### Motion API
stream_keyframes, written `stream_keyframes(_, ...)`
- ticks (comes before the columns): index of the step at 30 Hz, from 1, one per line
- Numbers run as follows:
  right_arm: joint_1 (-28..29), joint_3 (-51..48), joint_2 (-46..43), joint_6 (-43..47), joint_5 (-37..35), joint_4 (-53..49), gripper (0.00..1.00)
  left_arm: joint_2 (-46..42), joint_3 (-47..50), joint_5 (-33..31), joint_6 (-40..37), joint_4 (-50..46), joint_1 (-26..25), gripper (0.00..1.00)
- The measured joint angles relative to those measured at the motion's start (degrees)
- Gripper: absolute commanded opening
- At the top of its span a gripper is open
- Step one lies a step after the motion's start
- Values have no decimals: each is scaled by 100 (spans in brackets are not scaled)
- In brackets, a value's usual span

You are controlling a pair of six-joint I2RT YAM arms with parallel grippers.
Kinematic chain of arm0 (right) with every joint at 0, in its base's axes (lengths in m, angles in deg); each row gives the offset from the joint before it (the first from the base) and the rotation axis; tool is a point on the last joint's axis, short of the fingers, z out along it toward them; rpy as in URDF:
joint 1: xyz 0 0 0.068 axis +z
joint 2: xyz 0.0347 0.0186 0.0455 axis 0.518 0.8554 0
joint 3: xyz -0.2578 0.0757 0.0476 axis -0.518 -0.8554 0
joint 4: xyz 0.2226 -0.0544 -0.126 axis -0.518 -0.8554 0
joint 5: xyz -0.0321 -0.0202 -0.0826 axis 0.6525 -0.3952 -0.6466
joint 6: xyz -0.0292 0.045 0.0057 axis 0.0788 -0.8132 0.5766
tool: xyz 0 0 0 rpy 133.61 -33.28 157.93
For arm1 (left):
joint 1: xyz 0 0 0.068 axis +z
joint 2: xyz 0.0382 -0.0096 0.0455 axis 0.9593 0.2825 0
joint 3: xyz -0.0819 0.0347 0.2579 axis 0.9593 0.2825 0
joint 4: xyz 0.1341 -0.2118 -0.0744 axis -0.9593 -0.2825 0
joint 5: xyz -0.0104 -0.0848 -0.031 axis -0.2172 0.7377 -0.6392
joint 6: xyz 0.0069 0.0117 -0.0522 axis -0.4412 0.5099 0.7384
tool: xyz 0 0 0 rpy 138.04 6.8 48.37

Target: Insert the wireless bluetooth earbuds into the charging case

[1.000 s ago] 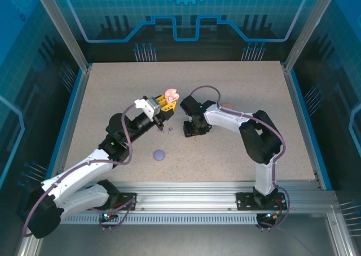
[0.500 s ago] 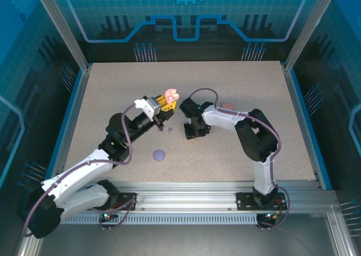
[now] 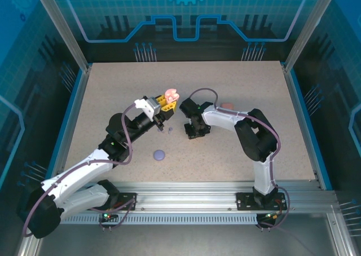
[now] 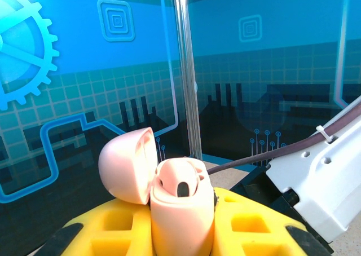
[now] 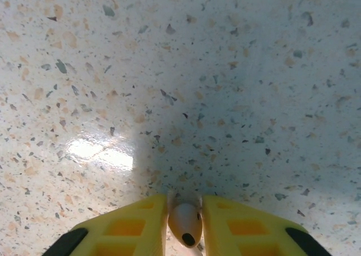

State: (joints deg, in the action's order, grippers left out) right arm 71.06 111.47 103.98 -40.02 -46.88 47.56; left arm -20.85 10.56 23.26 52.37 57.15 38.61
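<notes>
The pale pink earbud [image 5: 185, 225] lies on the worktop [image 5: 225, 70], between the yellow fingers of the right tool [image 5: 185, 206]. That tool has just squeezed partway in but does not yet pinch the earbud. The left tool [image 4: 181, 230] stays clenched on the open pink case [image 4: 179, 202], up in the air. I think the earbud is ready to be pinched and lifted to the case.
</notes>
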Motion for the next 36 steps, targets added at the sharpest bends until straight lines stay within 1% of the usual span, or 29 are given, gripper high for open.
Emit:
stream_keyframes(6, 0, -2, -20, -4, -11, 0, 16, 2, 0, 0, 4, 0, 0, 0)
stream_keyframes(10, 2, -20, -63, -7, 2, 9, 15, 2, 0, 0, 26, 0, 0, 0)
stream_keyframes(13, 0, -101, -267, -28, 22, 48, 15, 2, 0, 0, 68, -2, 0, 0)
stream_keyframes(19, -81, -286, -1266, -140, 219, 181, 15, 0, 0, 4, 151, -2, 11, 0)
stream_keyframes(27, -452, -269, -2959, -291, 595, 415, 15, 0, 0, 57, 262, 7, 22, 0)
stream_keyframes(30, -588, -92, -3410, -332, 721, 431, 15, 0, 0, 94, 306, 15, 22, 0)
stream_keyframes(36, -704, 313, -3950, -424, 940, 621, 15, 0, 0, 186, 411, 24, 26, 0)
